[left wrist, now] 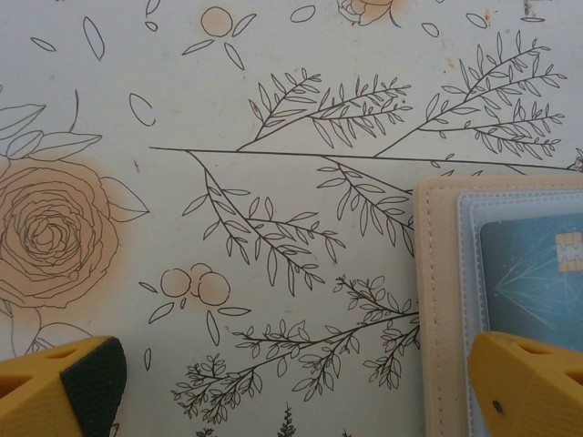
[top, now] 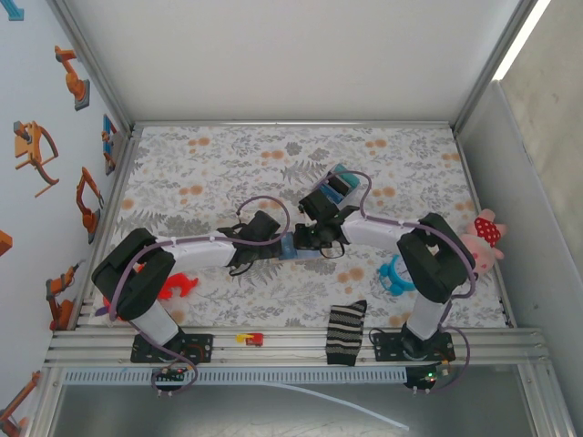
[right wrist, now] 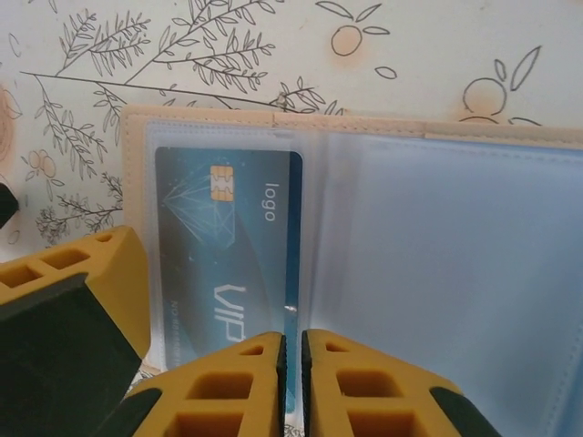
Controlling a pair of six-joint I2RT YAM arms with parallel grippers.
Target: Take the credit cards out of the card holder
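The card holder [right wrist: 437, 237] lies open on the floral cloth, tan rim outside and two light blue clear panels inside. A blue credit card [right wrist: 219, 246] with a gold chip sits in its left sleeve. My right gripper [right wrist: 291, 382] is closed to a narrow slit, with the card's right edge running into it. My left gripper [left wrist: 301, 391] stands open over the holder's left edge [left wrist: 437, 300], one fingertip [left wrist: 528, 382] above the card [left wrist: 537, 273], the other over bare cloth. From above, both grippers [top: 246, 250] [top: 314, 238] meet at the holder [top: 291, 248] mid-table.
A blue, teal and black block [top: 339, 182] lies just behind the right gripper. A red piece [top: 178, 287] sits near left, a striped sock [top: 346, 332] hangs over the front edge, and a blue ring toy [top: 396, 273] and pink plush [top: 483, 241] are on the right.
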